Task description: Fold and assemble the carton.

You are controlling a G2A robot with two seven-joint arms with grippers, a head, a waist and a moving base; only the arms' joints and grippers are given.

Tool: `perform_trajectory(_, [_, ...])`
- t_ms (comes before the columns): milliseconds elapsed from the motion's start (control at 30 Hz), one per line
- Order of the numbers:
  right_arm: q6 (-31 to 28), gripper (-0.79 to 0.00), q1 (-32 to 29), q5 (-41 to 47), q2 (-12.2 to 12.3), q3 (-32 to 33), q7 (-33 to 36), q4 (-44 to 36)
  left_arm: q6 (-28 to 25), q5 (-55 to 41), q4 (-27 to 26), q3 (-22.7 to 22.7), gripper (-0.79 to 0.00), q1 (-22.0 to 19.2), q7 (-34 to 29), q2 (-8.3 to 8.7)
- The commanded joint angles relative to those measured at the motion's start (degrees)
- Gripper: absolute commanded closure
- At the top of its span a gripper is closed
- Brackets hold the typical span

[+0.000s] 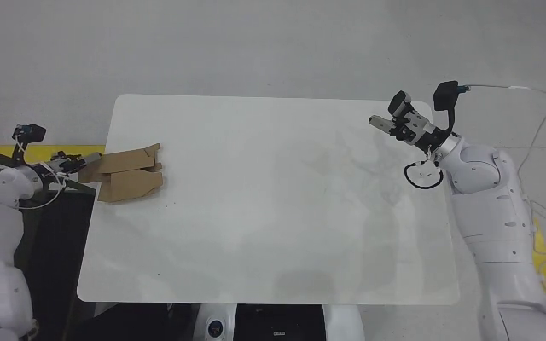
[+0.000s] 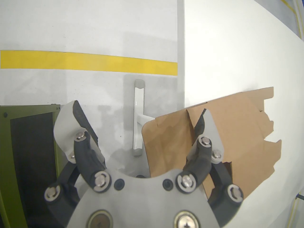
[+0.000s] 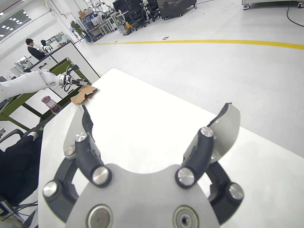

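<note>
One brown carton (image 1: 128, 175) at table (image 1: 281, 222) edge, left claw (image 2: 140, 107) spread beside it, right claw (image 3: 155, 106) spread, well apart

The carton (image 1: 128, 175) is plain brown cardboard, set against a flat white surface (image 1: 281, 213). My left pincer (image 2: 140, 109) and my right pincer (image 3: 154, 107) wear the same colours: pale silver-grey finger plates, black links and pads, and bright metal screws. Past the surface, the floor (image 2: 71, 12) is light grey with one solid yellow stripe (image 2: 87, 59) across it, and an olive-green frame (image 2: 23, 110) borders a black panel (image 2: 30, 143).
</note>
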Motion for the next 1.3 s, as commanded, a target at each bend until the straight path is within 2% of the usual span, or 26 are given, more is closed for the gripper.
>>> perform_trajectory(0, [0.00, -0.785, 0.00, 0.00, 0.00, 0.00, 0.00, 0.00, -0.42, 0.09, 0.32, 0.32, -0.409, -0.11, 0.11, 0.00])
perform_trajectory(233, [0.00, -0.785, 0.00, 0.00, 0.00, 0.00, 0.00, 0.00, -2.28, -0.53, 1.38, 0.93, -0.160, -0.71, 0.09, 0.28])
perform_trajectory(300, [0.00, -0.785, 0.00, 0.00, 0.00, 0.00, 0.00, 0.00, -2.93, -0.83, 1.59, 1.10, -0.046, -0.82, 0.01, 0.32])
perform_trajectory(367, [0.00, -0.785, 0.00, 0.00, 0.00, 0.00, 0.00, 0.00, -3.75, -1.72, 1.95, 1.09, 0.000, -0.93, 0.03, 0.31])
perform_trajectory(700, [0.00, -0.785, 0.00, 0.00, 0.00, 0.00, 0.00, 0.00, -10.44, -9.63, 3.31, -0.59, 0.000, -1.84, -1.81, 0.82])
perform_trajectory(1033, [0.00, -0.785, 0.00, 0.00, 0.00, 0.00, 0.00, 0.00, -10.35, -20.57, -0.29, -1.94, 0.000, -0.80, -7.75, 1.28])
perform_trajectory(1267, [0.00, -0.785, 0.00, 0.00, 0.00, 0.00, 0.00, 0.00, -6.56, -26.42, -1.47, -0.10, 0.000, -2.07, -11.54, -0.93])
